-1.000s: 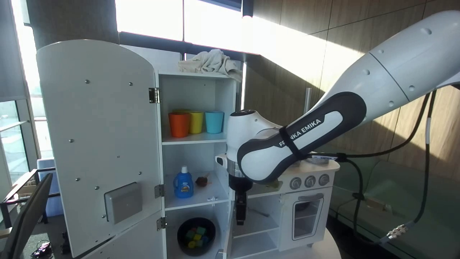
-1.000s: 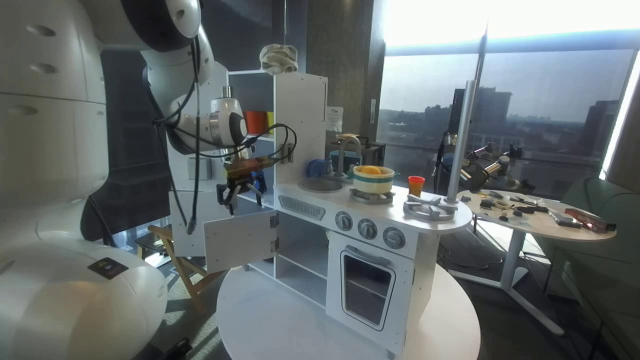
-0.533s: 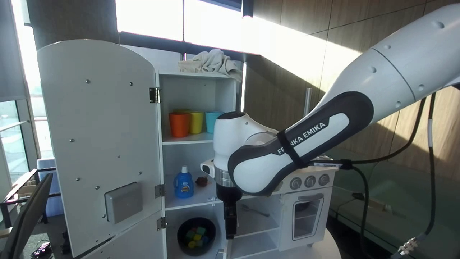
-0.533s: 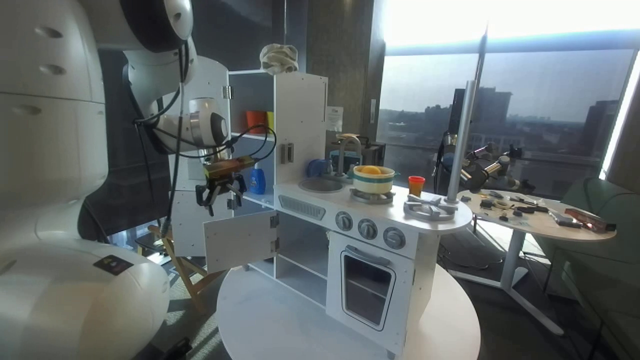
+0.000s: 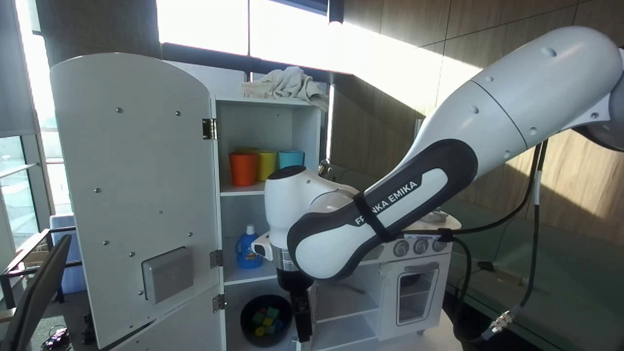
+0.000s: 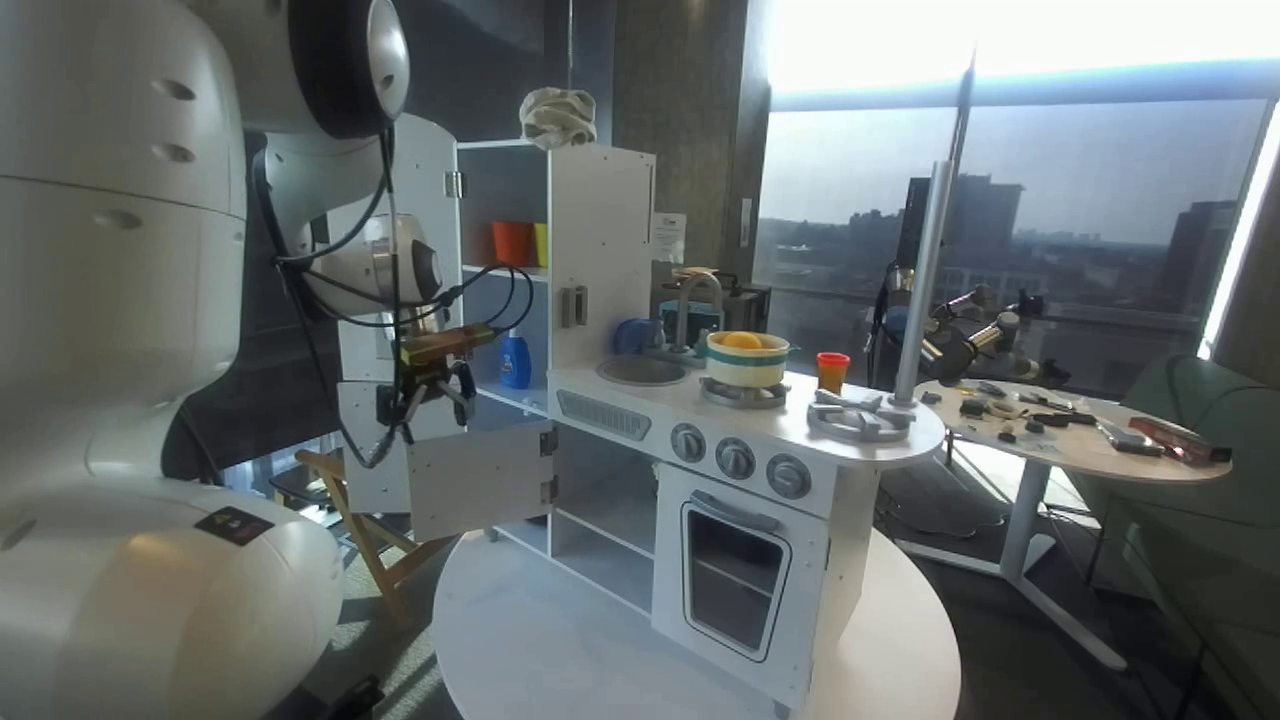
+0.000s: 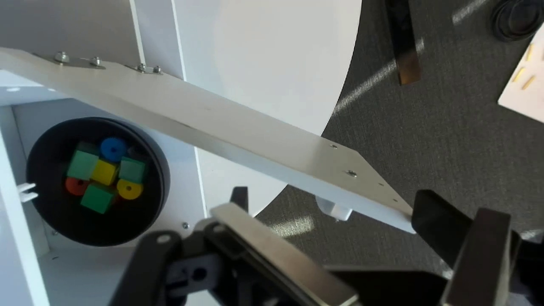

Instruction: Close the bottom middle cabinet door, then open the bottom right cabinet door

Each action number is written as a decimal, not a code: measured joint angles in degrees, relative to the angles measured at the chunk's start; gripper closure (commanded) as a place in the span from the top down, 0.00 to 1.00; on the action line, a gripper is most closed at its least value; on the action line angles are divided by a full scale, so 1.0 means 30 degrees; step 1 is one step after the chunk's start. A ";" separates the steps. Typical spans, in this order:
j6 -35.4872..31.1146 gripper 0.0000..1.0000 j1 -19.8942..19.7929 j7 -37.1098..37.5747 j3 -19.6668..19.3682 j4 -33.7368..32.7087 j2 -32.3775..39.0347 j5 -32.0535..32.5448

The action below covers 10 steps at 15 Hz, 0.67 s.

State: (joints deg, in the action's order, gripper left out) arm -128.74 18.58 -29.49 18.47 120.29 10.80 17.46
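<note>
On the floor of the tall white toy fridge (image 6: 602,250) sits a round black bowl (image 7: 102,231). It holds green blocks (image 7: 97,198), a yellow block (image 7: 104,171), a blue round piece (image 7: 113,148), a yellow round piece (image 7: 129,189) and a red one. On the shelf above, in an exterior view, a blue detergent bottle (image 5: 249,251) with a white cap stands upright. Higher still are an orange cup (image 5: 243,169), a yellow cup (image 5: 266,165) and a light-blue cup (image 5: 291,159), their insides hidden. A cream pot (image 6: 747,370) with a teal band rests on a grey burner (image 6: 745,395) and holds something round and orange. Near it stands a small orange tub (image 6: 832,372) with a red top.

The bottom middle cabinet door (image 6: 480,480) is a plain white panel on metal hinges, standing wide open in front of the toy kitchen (image 6: 685,395). The wrist view shows it from above, running diagonally. The robot's fingers (image 7: 480,255) are released and spread well apart; the door's free end appears just beside one fingertip, though contact cannot be judged. The bottom right cabinet door (image 6: 738,580), white with a framed rectangular window and grey handle, is closed. The kitchen stands on a round white worktop (image 6: 560,640).
</note>
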 measured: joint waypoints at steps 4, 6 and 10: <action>0.3490 1.00 0.0338 -0.2443 0.0624 -0.1109 -0.0007 0.0380; 0.4226 1.00 0.0533 -0.3142 0.0831 -0.1559 -0.0017 0.0664; 0.4181 1.00 0.0729 -0.3412 0.1079 -0.2108 0.0017 0.0487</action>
State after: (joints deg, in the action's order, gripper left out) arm -116.20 20.77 -39.72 21.71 113.96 10.85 18.92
